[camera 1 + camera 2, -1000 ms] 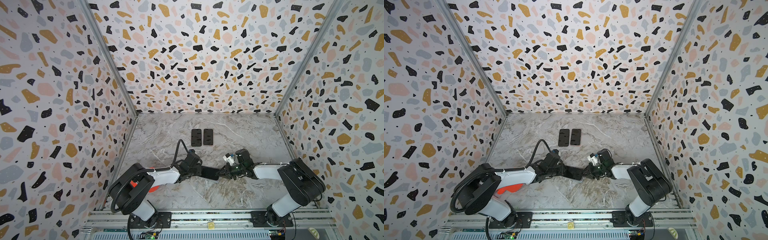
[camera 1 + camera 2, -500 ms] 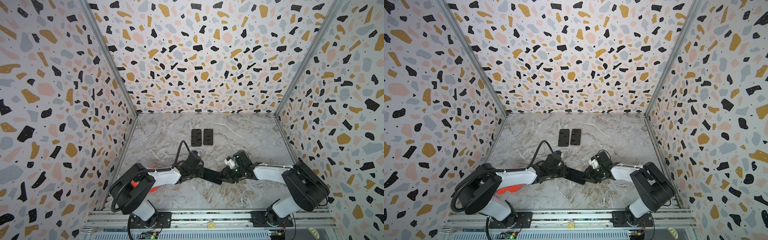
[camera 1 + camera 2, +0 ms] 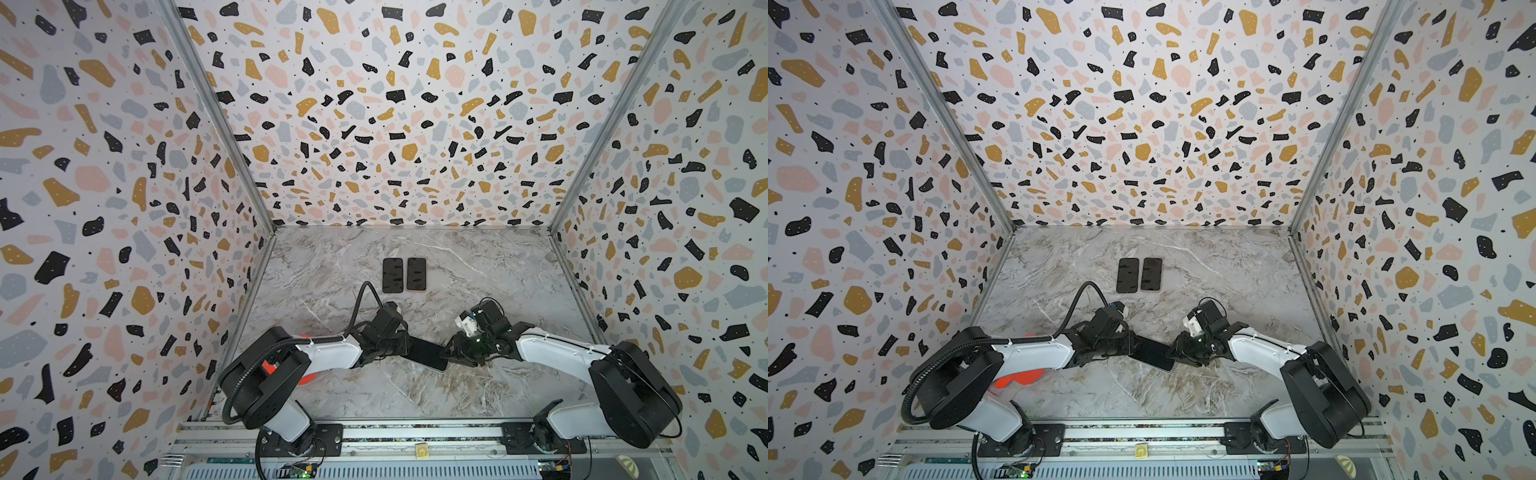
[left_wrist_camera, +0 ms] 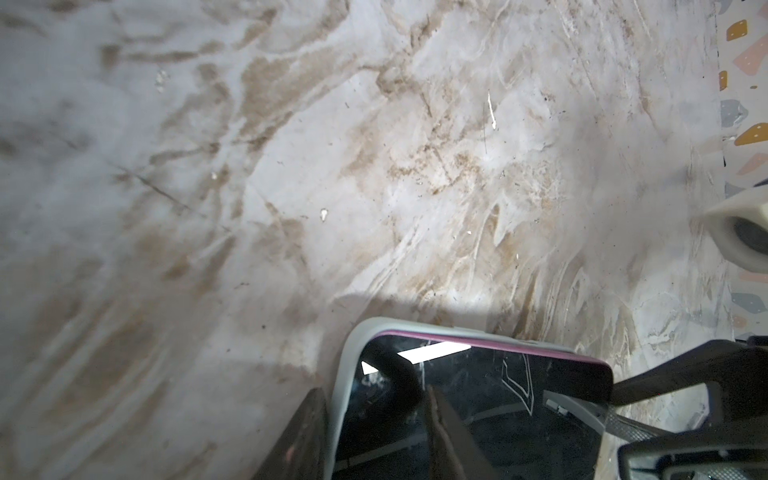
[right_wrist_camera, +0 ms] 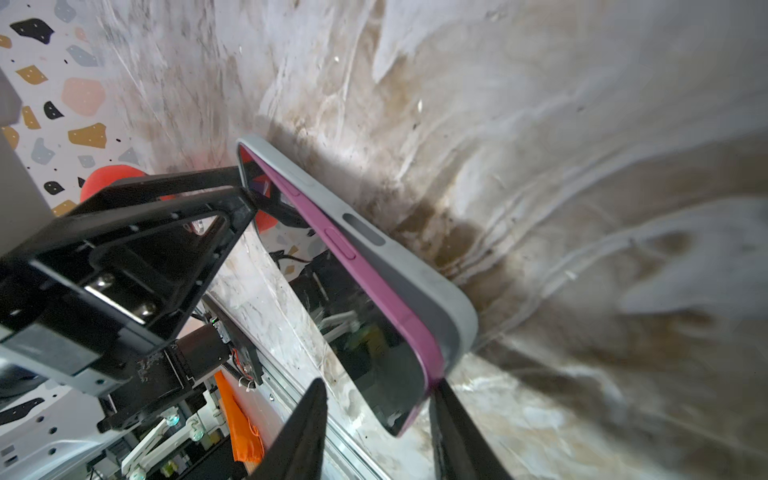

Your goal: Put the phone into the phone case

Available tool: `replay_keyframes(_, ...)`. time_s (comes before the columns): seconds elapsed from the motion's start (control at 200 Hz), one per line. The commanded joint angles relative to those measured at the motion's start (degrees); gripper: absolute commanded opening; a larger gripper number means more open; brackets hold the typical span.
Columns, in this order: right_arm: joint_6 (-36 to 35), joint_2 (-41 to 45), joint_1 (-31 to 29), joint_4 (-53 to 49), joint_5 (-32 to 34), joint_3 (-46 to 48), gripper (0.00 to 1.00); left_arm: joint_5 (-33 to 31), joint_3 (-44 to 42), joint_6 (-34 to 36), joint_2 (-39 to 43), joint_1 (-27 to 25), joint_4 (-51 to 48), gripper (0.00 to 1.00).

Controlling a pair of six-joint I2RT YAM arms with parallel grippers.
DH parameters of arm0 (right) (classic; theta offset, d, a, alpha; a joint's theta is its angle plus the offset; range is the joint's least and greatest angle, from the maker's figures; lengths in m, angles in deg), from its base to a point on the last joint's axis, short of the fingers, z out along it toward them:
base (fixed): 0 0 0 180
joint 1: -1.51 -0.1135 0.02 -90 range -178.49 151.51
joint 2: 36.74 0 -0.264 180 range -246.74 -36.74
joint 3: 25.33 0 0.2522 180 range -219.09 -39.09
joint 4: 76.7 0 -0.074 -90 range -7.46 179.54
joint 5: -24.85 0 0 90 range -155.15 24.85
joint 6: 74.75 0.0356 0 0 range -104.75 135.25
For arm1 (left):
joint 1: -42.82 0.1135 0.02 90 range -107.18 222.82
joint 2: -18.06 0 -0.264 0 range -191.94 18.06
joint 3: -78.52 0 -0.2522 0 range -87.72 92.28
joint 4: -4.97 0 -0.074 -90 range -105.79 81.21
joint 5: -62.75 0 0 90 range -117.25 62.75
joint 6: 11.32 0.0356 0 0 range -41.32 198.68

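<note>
Left end effector [image 3: 401, 347] stands part open at one short end of the phone [image 3: 426, 353], one finger over the screen and one outside the case edge, the assembly lying on the counter [image 3: 415, 395] while the opposite end stays free. Right end effector [image 3: 451, 353] sits at that free end; in the right wrist view its two dark fingers [image 5: 303, 432] stand apart either side of the phone's corner, one touching or nearly touching the case edge, so it reads as released rather than clamped, though real contact is hard to judge.

Phone: glossy black glass front, thin magenta metal-looking frame with a raised side button, rounded corners. Phone case [image 5: 415, 286] is matte grey, soft-looking silicone or rubber, with a slot cutout along its side. The case wraps the back and one long edge, but the magenta rim stands proud of the grey lip along the visible side, so seating looks partial; probably a press along that edge is what remains.

Counter is marble-patterned, grey-white with brown veins, smooth, scuffed. Well apart toward the back wall lie two more dark flat phone-like slabs [image 3: 404, 275], side by side, nearly touching. Enclosure walls carry a terrazzo print.
</note>
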Motion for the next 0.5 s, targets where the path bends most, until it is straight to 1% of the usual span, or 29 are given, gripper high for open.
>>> replay_keyframes(0.0, -2.9, 2.7, 0.3, -3.8, 2.9, -2.2, 0.42, -0.1, -0.5, 0.7, 1.4, 0.0, 0.2, 0.4)
replay_keyframes(0.165, -9.1, 3.9, 1.8, -4.8, 1.9, -3.7, 0.42, -3.0, 0.1, 2.3, 7.1, 0.4, -5.6, 0.43)
replay_keyframes(0.255, -13.2, 4.2, 2.3, -6.5, 3.2, -5.7, 0.43, -3.7, 0.3, 3.0, 9.8, 0.4, -8.9, 0.46)
replay_keyframes(0.325, -16.3, 3.9, 2.4, -6.6, 5.0, -6.8, 0.44, -1.7, 0.0, 3.1, 10.9, 0.5, -9.8, 0.48)
replay_keyframes(0.385, -18.1, 2.9, 2.4, -5.7, 6.5, -7.4, 0.45, 1.4, -0.9, 2.8, 11.1, 0.4, -9.4, 0.51)
replay_keyframes(0.441, -19.9, 1.4, 2.4, -5.3, 7.1, -8.1, 0.46, 3.7, -1.7, 2.1, 11.3, -0.3, -8.8, 0.54)
replay_keyframes(0.496, -21.2, -0.4, 2.4, -4.8, 7.4, -8.6, 0.46, 4.6, -2.1, 1.7, 11.7, -1.3, -8.6, 0.56)
